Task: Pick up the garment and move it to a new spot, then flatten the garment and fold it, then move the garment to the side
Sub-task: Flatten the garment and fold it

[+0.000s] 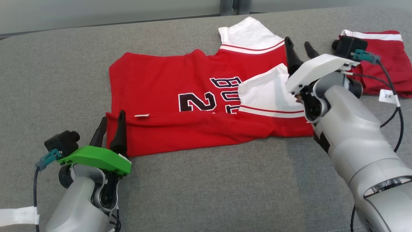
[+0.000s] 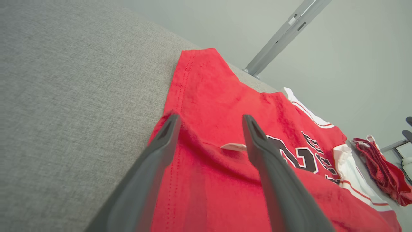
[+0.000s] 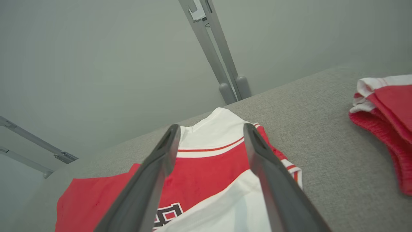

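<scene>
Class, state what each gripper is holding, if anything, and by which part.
Nothing is held. Both the left gripper and the right gripper stand open over the jersey.

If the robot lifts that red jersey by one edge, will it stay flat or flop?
Probably floppy: the red jersey lies folded over itself with soft creases, so a lifted edge would drape. It lies thin and flat, so probably light. Pushed over the textured grey surface, it would likely bunch, not slide.

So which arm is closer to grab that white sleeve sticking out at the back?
Probably the right gripper: its open fingers point at the back sleeve. The left gripper sits open at the opposite corner of the jersey.
</scene>
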Available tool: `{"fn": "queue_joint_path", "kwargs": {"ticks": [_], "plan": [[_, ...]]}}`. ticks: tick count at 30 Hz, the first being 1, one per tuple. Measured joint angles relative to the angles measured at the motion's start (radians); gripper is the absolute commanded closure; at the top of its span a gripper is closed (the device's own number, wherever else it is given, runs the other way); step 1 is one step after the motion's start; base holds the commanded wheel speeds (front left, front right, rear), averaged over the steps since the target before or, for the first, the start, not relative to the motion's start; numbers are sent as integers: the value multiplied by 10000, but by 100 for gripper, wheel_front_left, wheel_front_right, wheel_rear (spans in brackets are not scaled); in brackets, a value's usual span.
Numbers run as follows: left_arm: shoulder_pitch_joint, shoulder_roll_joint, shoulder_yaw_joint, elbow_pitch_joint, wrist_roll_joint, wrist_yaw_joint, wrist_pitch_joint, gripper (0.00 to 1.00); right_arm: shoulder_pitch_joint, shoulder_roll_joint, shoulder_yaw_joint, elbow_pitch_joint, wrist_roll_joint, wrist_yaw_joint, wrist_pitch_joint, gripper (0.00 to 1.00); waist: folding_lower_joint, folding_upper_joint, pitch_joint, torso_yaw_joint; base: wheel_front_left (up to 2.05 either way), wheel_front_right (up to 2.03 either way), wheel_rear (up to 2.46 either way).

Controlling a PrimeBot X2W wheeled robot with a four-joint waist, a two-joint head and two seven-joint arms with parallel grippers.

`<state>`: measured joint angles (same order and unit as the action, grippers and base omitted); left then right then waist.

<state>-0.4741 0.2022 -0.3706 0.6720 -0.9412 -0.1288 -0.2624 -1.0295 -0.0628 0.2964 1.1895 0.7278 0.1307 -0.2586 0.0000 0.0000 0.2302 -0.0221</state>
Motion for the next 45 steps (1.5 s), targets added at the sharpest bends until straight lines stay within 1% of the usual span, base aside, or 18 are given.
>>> {"fn": "queue_joint_path", "kwargs": {"ticks": [3,6,12,18,23,27,31,37,40,41,42,43,44,45], "plan": [[355,79,-4,-332,203,15,-2,0,158,-328,-410,-696,-65,0,-40,0,0,0,-140,-46,0,0,0],[829,190,-2,-694,324,75,-2,0,851,-506,-857,-1361,-192,0,-40,0,0,0,-318,-97,0,0,0],[2063,523,19,-1413,401,453,88,0,2371,-725,-1739,-2851,-546,0,-40,0,0,0,-708,-241,0,0,0],[3077,698,8,-2021,125,966,706,0,4057,-692,-2159,-4040,-1177,0,-42,0,0,1,-1048,-389,0,0,0],[3395,600,88,-2337,-364,1252,1356,0,5230,-458,-2447,-4882,-1444,0,-40,0,0,0,-1152,-521,0,0,0],[3395,424,412,-2420,-972,1260,1611,0,5810,-320,-2681,-5419,-1628,0,-42,0,0,0,-1089,-655,0,0,0],[3292,328,738,-2121,-1463,1233,1737,0,6109,-155,-2823,-5833,-1710,-2,0,0,0,0,-990,-827,0,0,0],[2828,207,1141,-1446,-1944,989,1666,1,6395,-40,-3032,-6353,-1820,-2,209,0,-1,0,-843,-1066,0,0,0],[2607,130,1229,-993,-1967,844,1455,23,6504,-2,-3158,-6544,-1885,-2,343,0,0,0,-782,-1142,0,0,0],[2509,75,1264,-859,-1994,811,1367,35,6566,10,-3208,-6585,-1927,0,389,0,0,0,-761,-1154,0,0,0],[2419,27,1289,-750,-1998,742,1267,50,6615,15,-3252,-6596,-1952,-2,495,0,0,0,-746,-1155,0,0,0],[2327,-25,1317,-652,-2017,673,1170,55,6672,21,-3298,-6613,-1994,-2,581,0,0,0,-737,-1145,0,0,0],[2246,-71,1342,-545,-2040,602,1080,66,6730,23,-3323,-6619,-2065,-2,665,0,0,0,-728,-1129,0,0,0],[2180,-104,1346,-477,-2054,527,989,66,6781,23,-3331,-6613,-2123,-2,771,0,0,1,-718,-1110,0,0,0]]}}
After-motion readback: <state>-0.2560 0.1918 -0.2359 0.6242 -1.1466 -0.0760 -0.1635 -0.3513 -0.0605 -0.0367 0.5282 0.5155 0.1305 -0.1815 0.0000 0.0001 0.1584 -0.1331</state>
